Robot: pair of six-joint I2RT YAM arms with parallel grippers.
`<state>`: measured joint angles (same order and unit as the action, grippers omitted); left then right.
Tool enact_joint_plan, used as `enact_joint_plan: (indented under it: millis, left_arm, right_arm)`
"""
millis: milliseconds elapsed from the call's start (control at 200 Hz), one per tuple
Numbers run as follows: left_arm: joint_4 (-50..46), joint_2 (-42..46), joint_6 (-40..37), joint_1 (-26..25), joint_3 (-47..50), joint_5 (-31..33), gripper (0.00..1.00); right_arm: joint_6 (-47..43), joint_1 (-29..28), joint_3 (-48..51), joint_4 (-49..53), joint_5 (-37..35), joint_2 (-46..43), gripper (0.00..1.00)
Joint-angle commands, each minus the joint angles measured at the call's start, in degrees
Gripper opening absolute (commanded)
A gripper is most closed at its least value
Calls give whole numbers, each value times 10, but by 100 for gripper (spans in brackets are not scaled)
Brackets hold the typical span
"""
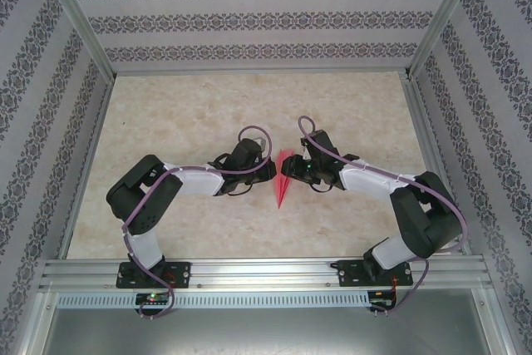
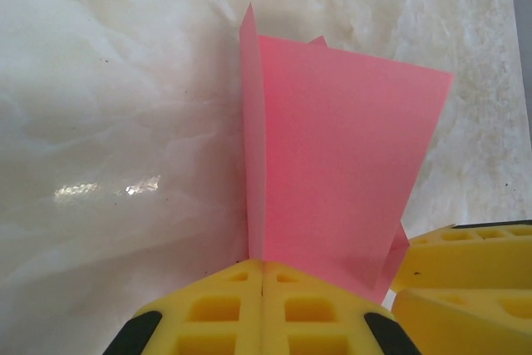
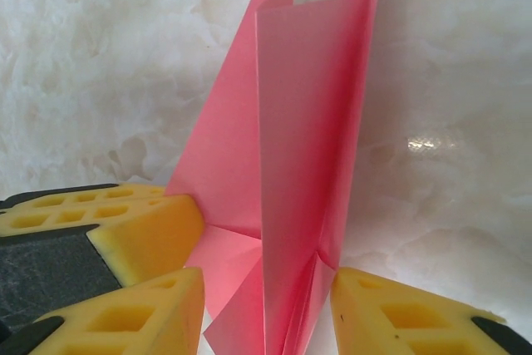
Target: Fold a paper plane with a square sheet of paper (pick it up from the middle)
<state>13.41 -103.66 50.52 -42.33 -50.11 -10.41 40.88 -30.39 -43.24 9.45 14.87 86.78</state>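
Surface [image 1: 191, 114] of pale marbled sheeting, walled in by patterned panels [image 1: 249, 18]. In the top view, starting at 7 o'clock: left arm bent out from its base and reaching toward 3 o'clock, left gripper [image 1: 268, 174] ending against the paper plane [image 1: 283, 179] near the middle of the surface. From the left wrist, left gripper [image 2: 262, 284] with yellow fingers [image 2: 208, 309] pressed together and clamped on the lower edge of the paper plane [image 2: 332, 164] at 6 o'clock. Pink-red paper rising from that seam, an upright crease on the left and a broad flat panel spreading toward 1 o'clock. From above, narrow and pointed, wide end toward 12 o'clock, tip toward 6 o'clock, set between the two grippers. Further right, right gripper [image 1: 296, 174] reaching in toward 9 o'clock from an arm based at 5 o'clock. From the right wrist, right gripper [image 3: 268, 280] with fingers [image 3: 416, 318] apart, one on either side of the paper plane [image 3: 299, 122], its splayed layers standing in the gap. Right finger touching the fold at its foot, left finger just beside a lower flap; cannot tell whether pressed at all. At 9 o'clock in that view, yellow fingers of the left gripper against the paper's flank.
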Motion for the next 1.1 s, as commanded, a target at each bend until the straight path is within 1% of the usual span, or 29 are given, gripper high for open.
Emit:
enact_joint_plan:
  millis: [0, 80, 180, 255, 584, 754, 959, 1094]
  left_arm:
    - [27, -11, 13, 8, 8, 4, 0]
    - [30, -14, 15, 9, 10, 1, 0]
    - [33, -17, 16, 9, 9, -3, 0]
    - [33, -18, 16, 9, 8, -4, 0]
    - [36, -20, 24, 9, 12, -4, 0]
    - [44, -21, 34, 12, 21, 1, 0]
    - [51, -24, 43, 16, 26, 1, 0]
    - [50, -24, 47, 16, 29, 6, 0]
  right_arm:
    - [3, -8, -14, 6, -22, -15, 45]
    - [1, -9, -14, 4, -21, -35, 45]
    - [4, -10, -8, -28, 14, -53, 46]
    - [6, -11, -7, -35, 22, -55, 46]
    - [24, -9, -3, -40, 8, 1, 47]
    - [23, -5, 12, -39, -6, 3, 50]
    - [23, -7, 22, -39, -1, 16, 48]
    - [22, -9, 31, -41, 3, 18, 49]
